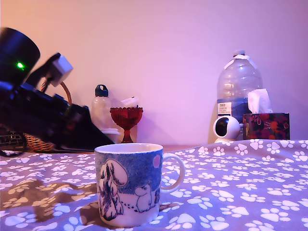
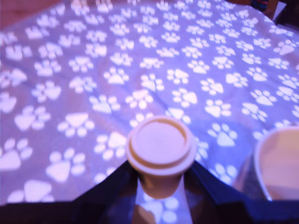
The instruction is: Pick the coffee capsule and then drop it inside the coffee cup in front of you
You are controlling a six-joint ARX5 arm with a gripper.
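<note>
In the wrist view the pale coffee capsule (image 2: 161, 149) sits between my gripper's (image 2: 161, 182) dark fingers (image 2: 114, 186), flat round rim up, tapered body pinched in the jaws. Paw-print cloth lies under it. The white rim of the coffee cup (image 2: 280, 163) shows just beside the capsule. In the exterior view the blue cartoon coffee cup (image 1: 129, 183) stands in the foreground with its handle to the exterior view's right. My black arm (image 1: 57, 122) slopes down from the left behind it. The fingertips are mostly hidden there, but the capsule shows just above the cup's rim.
A purple paw-print cloth (image 1: 240, 183) covers the table. At the back stand a red glass goblet (image 1: 126, 118), a small bottle (image 1: 101, 108), a wicker basket (image 1: 38, 143), a white round camera (image 1: 226, 128), a large water bottle (image 1: 239, 86) and a tissue box (image 1: 266, 126).
</note>
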